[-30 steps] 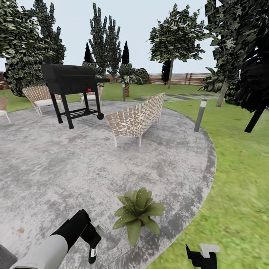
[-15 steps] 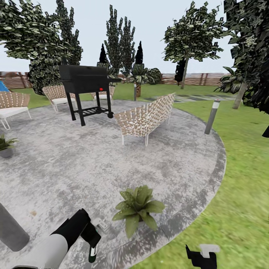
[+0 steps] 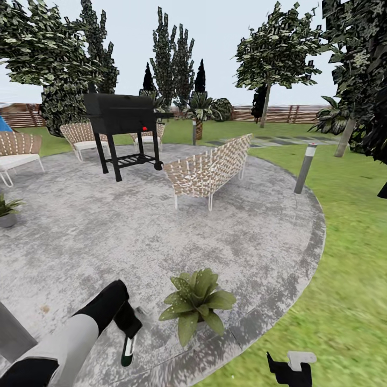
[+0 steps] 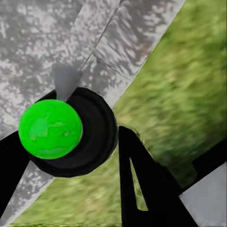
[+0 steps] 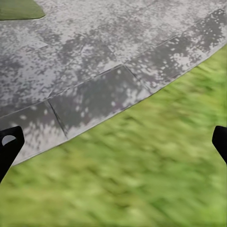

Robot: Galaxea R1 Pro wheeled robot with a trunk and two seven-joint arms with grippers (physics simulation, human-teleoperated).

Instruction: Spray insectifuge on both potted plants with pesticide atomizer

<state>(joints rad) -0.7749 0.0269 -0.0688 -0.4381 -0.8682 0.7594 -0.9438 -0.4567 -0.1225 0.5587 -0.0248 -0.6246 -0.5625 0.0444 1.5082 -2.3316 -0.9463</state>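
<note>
The left gripper (image 3: 128, 328) hangs low over the patio (image 3: 161, 231), near its front edge, on a black-and-white arm. Its fingers (image 4: 142, 184) pinch the atomizer (image 3: 128, 348), which points down toward the paving. In the left wrist view the atomizer (image 4: 66, 130) appears end-on as a bright green round cap inside a dark ring, set between the two black fingers, above the line where the paved rim meets the lawn (image 4: 179, 85).

One potted plant (image 3: 196, 302) stands just beside the left gripper, close to the patio's front edge; its pot is hidden under the leaves. The second potted plant (image 3: 7, 210) stands at the patio's far left edge, in a grey pot, well apart from the first.

The right gripper (image 3: 290, 368) shows at the lower edge of the head view, over the lawn (image 3: 349, 258). In the right wrist view its fingertips (image 5: 9, 146) sit at opposite sides of the picture, spread wide with nothing between them, above the patio rim and grass.

Farther back on the patio stand a black grill (image 3: 121, 131), a woven bench (image 3: 207, 171) and woven chairs (image 3: 19, 153). A bollard lamp (image 3: 304, 167) stands on the paving at the patio's right edge. A slat fence (image 3: 279, 114) and trees (image 3: 269, 54) close the background.
</note>
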